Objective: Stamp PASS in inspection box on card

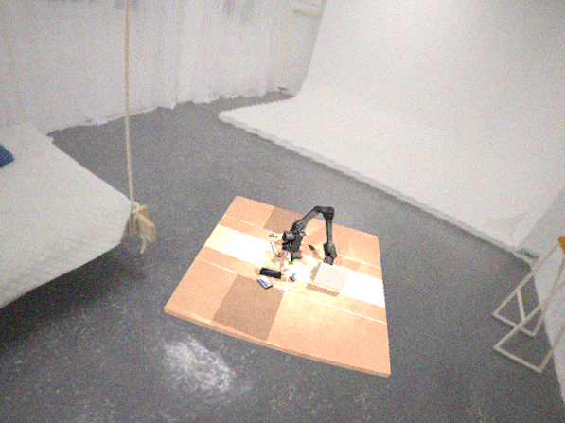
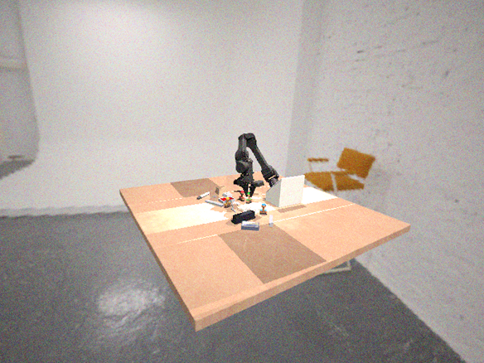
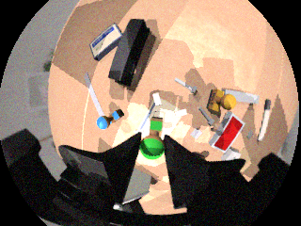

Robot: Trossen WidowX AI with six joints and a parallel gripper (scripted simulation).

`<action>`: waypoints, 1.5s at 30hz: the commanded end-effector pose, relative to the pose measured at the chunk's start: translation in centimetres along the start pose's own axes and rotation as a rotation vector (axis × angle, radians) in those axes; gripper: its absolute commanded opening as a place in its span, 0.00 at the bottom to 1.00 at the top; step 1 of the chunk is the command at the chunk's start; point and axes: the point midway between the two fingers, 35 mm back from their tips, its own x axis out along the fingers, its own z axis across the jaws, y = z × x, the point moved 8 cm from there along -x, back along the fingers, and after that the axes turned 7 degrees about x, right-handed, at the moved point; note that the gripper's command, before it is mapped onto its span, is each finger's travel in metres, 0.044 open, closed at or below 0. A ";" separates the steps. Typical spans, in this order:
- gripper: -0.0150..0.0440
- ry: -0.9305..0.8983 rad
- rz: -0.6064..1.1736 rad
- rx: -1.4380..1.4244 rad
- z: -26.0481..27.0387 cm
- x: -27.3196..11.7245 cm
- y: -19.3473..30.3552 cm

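Note:
My gripper [image 3: 152,137] [image 2: 248,191] is shut on the green-knobbed stamp [image 3: 151,150] [image 2: 248,198] [image 1: 291,261], which hangs roughly upright below the fingers. Its green block shows just past the knob in the wrist view. The stamp is over or at the near edge of the white card [image 3: 175,118]; whether it touches anything is unclear. The card's box and print cannot be made out. The red ink pad [image 3: 228,133] [image 2: 226,200] lies to the right in the wrist view. A yellow-knobbed stamp [image 3: 229,102] and a blue-knobbed stamp [image 3: 102,122] [image 2: 263,208] lie on the bench.
A black block [image 3: 129,52] [image 2: 243,216] and a blue-and-white box [image 3: 106,41] [image 2: 250,226] lie beyond the card. A white upright panel [image 2: 292,192] [image 1: 331,276] stands beside the arm. A marker [image 3: 264,120] lies far right. A red-topped item [image 2: 241,193] stands beside the gripper.

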 end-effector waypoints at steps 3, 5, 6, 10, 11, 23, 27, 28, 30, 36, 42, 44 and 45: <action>0.25 0.003 -0.002 -0.006 -0.1 0.4 0.0; 0.25 0.003 -0.002 -0.005 -0.1 0.5 0.0; 0.25 0.003 -0.002 -0.005 -0.1 0.6 0.0; 0.25 0.003 -0.002 -0.005 -0.1 0.9 0.0; 0.25 0.003 -0.002 -0.005 -0.1 0.9 0.0; 0.25 0.004 -0.003 -0.005 -0.3 1.7 0.1; 0.25 0.004 -0.003 -0.005 -0.3 2.0 0.1; 0.25 0.004 -0.003 -0.005 -0.3 2.0 0.1; 0.25 0.004 -0.003 -0.005 -0.4 2.2 0.1; 0.25 0.005 -0.003 -0.005 -0.4 2.6 0.2; 0.25 0.005 -0.003 -0.004 -0.5 2.9 0.2; 0.25 0.005 -0.003 -0.004 -0.5 3.1 0.3; 0.25 0.005 -0.003 -0.004 -0.5 3.1 0.3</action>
